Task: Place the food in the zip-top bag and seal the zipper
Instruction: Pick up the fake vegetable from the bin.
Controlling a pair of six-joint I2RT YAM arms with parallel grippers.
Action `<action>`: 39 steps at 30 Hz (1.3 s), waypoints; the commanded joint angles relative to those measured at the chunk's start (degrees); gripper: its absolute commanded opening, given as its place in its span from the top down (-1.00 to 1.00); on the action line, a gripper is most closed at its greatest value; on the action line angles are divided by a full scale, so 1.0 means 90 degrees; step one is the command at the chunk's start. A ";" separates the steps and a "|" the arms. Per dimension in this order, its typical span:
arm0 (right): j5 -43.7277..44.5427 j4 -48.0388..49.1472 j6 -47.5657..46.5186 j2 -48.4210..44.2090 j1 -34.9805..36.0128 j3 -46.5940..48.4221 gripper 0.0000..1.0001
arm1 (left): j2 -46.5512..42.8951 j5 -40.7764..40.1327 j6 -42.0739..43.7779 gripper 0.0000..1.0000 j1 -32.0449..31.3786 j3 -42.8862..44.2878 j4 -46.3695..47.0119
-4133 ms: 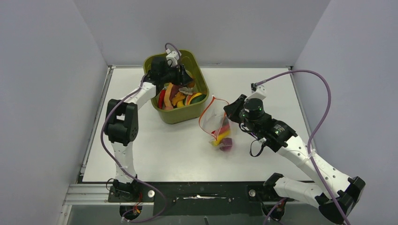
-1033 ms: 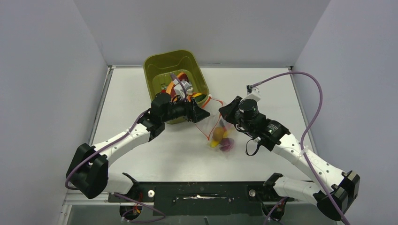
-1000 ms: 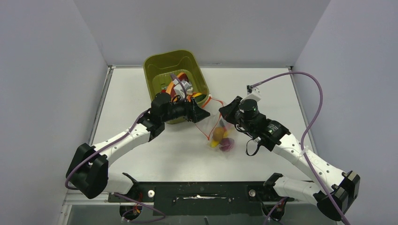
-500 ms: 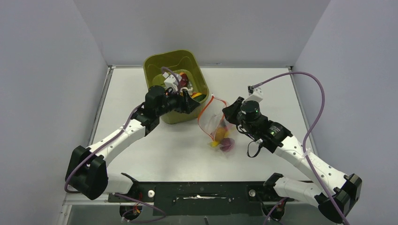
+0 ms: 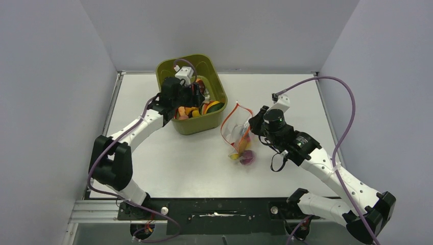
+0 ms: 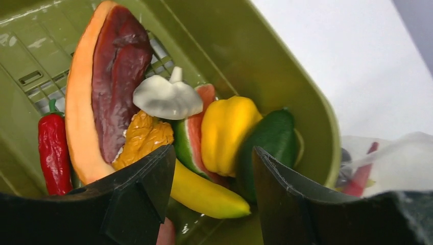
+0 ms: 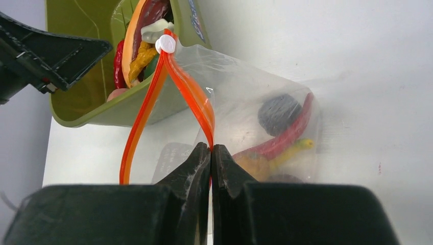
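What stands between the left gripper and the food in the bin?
Nothing visible. The left gripper hangs open above the bin, directly over the banana and yellow pepper, with only air between.

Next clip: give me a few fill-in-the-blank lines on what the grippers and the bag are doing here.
The right gripper is shut on the bag's orange ____.
The left gripper hangs open over food in the green ____.
The bag's slider is coloured ____.
The bag's mouth stands ____.
Missing words: zipper; bin; white; open.
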 commanded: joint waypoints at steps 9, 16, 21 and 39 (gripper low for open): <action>0.0225 -0.0468 -0.0760 0.0071 -0.0112 0.0704 1.00 | 0.1296 -0.0418 0.0223 -0.11 0.0250 0.1391 -0.0516; 0.0350 -0.0772 -0.0859 0.0234 -0.0172 0.1082 1.00 | 0.2246 -0.0351 0.0121 -0.19 0.0334 0.2509 -0.1632; 0.0417 -0.0880 -0.0935 0.0502 -0.0246 0.1284 1.00 | 0.2633 -0.0413 -0.0098 -0.19 0.0310 0.2919 -0.1836; -0.0232 -0.1536 -0.1185 0.1268 -0.1011 0.2567 1.00 | 0.3536 -0.0243 -0.0741 0.11 0.0295 0.3718 -0.1978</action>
